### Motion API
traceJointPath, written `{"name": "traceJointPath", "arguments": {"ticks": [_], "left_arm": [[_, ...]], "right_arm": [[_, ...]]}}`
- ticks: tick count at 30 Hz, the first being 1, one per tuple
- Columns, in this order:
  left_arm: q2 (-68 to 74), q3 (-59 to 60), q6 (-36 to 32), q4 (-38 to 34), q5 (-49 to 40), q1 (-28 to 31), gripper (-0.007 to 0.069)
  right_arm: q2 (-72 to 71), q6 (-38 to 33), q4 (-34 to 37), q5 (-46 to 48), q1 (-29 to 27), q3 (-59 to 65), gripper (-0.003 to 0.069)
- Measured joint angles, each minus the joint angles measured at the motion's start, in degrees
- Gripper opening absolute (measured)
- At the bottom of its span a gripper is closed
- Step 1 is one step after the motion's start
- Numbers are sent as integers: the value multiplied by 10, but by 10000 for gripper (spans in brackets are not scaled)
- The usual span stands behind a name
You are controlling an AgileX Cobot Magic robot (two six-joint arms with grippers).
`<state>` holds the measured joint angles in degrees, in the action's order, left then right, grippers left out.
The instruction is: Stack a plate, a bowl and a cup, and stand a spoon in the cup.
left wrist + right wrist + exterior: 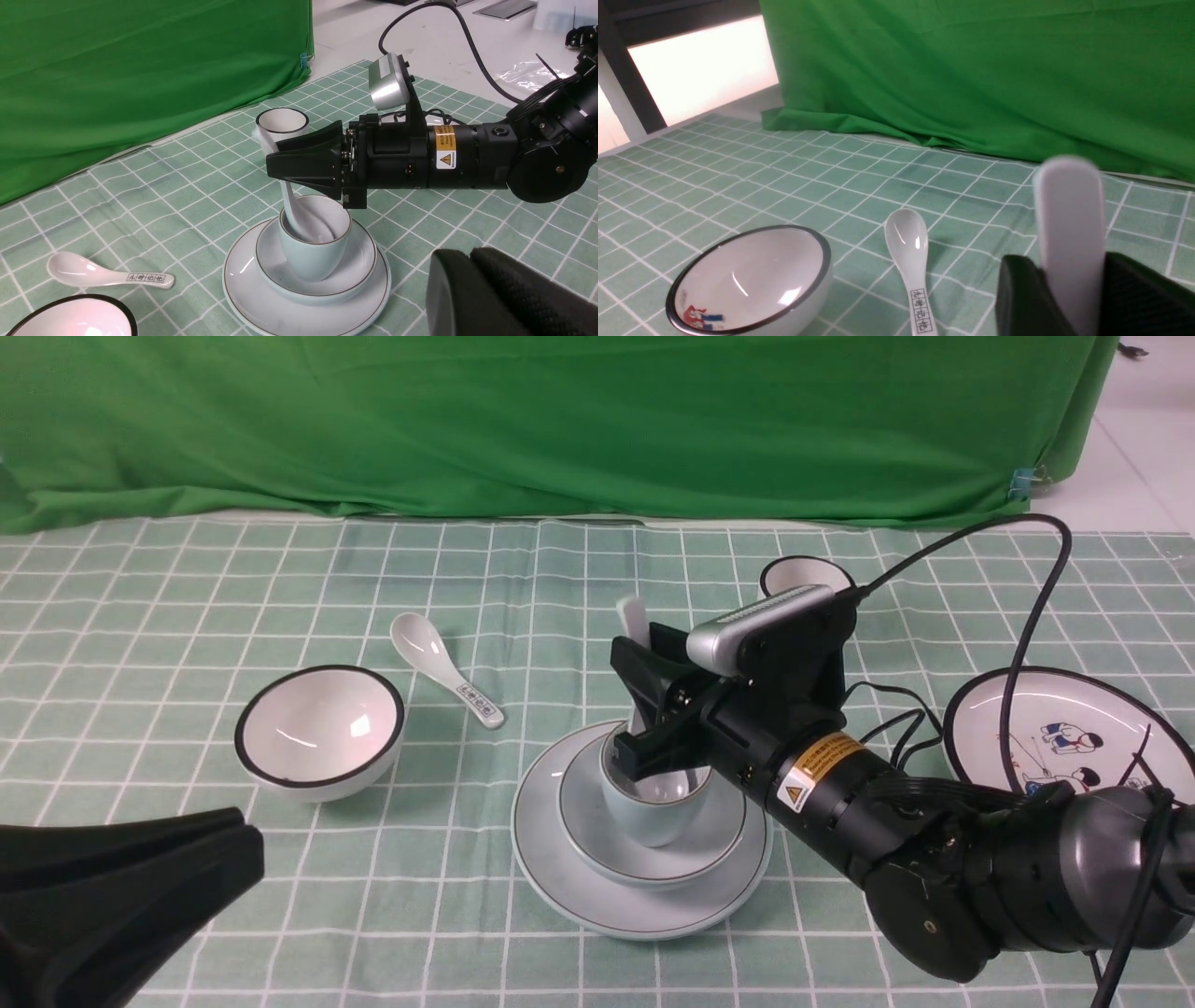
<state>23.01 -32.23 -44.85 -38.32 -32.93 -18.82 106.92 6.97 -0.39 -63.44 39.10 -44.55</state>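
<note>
nearest, the left gripper (245, 845) is seen with its jaws pressed together and nothing held. beyond it the cup (653, 817) is found seated in the bowl (583, 812), itself set on the plate (569, 887). the spoon (632, 616) is stood in the cup, its handle flanked by the jaws of the right gripper (627, 707); whether it is pinched cannot be told. farther off, a black-rimmed white cup (803, 577) is noted.
</note>
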Motion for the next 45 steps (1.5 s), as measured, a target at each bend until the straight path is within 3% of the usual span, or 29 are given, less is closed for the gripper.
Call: {"name": "traceJointPath", "arguments": {"ticks": [3, 9, 13, 17, 18, 19, 23, 24, 27, 30, 34, 45], "left_arm": [[0, 0, 0, 0, 0, 0, 17], [0, 0, 0, 2, 0, 0, 17], [-1, 0, 0, 9, 0, 0, 17], [-38, 1, 1, 12, 1, 0, 17], [-45, 1, 1, 12, 1, 0, 17], [-70, 9, 1, 13, 10, 0, 17], [-143, 62, 1, 13, 65, 0, 17], [-146, 68, 1, 13, 68, 0, 17], [-180, 117, 1, 12, 113, 0, 17], [-185, 138, 1, 11, 117, 0, 17], [-185, 157, 1, 12, 111, 0, 17], [-185, 179, 1, 42, 99, 0, 17]], "right_arm": [[0, 0, 0, -1, 0, 0, 335], [-4, 11, -17, 0, 0, 0, 346], [-58, 74, -95, 69, 0, 1, 313], [-200, 166, -176, 306, 3, 0, 216], [-201, 168, -176, 334, 3, -1, 214], [-265, 180, -188, 448, 12, -2, 197], [-388, 173, -195, 700, 49, -3, 183], [-388, 173, -195, 700, 49, -3, 181], [-463, 170, -195, 868, 81, -3, 154], [-503, 170, -190, 936, 97, -3, 141], [-535, 170, -186, 978, 103, -3, 143], [-544, 170, -186, 979, 103, -3, 143]]}}
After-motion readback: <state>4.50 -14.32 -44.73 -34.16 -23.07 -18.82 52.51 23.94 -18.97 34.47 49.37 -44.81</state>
